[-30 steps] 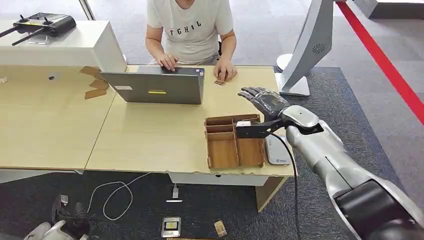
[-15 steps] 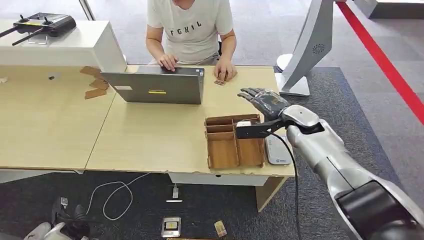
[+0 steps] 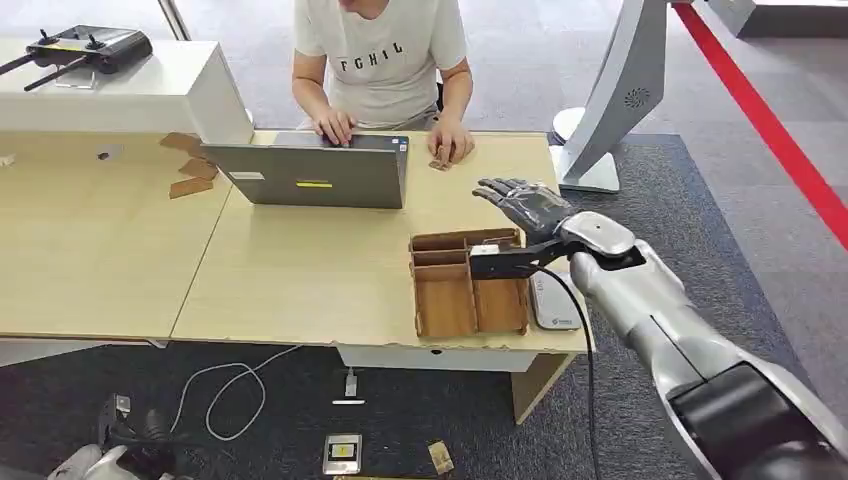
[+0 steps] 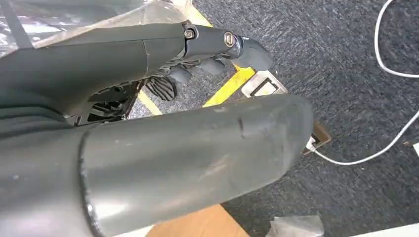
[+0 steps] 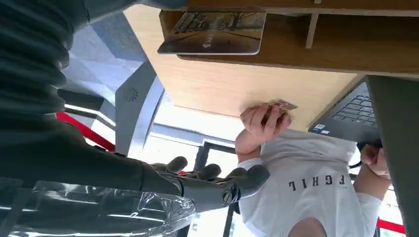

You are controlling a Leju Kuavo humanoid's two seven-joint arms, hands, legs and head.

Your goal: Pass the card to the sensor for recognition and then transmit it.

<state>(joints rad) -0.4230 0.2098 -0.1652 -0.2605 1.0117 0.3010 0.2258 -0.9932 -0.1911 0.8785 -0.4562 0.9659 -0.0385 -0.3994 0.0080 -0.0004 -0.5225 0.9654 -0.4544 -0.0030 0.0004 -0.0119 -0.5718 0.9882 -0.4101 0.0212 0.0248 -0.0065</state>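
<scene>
Hovering with fingers spread and holding nothing, the right hand (image 3: 525, 205) sits just beyond the wooden organizer (image 3: 470, 283). A card (image 5: 213, 32) lies in the compartment nearest that hand. The left hand (image 4: 207, 59) hangs over the carpet, its fingers extended and holding nothing.

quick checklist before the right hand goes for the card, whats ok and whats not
1. Right hand free to take it: ok, fingers spread, nothing in them.
2. Card located: ok, it lies in a rear compartment of the wooden tray.
3. Hand lined up with the card: not ok, in the head view it hovers beyond the tray's far right corner, not over the card.
4. Sensor reachable: ok, the white pad lies on the table just right of the tray.
5. Person's hand out of the way: ok, it rests on the table near the laptop, apart from the tray.
6. Left hand: it holds nothing.
</scene>
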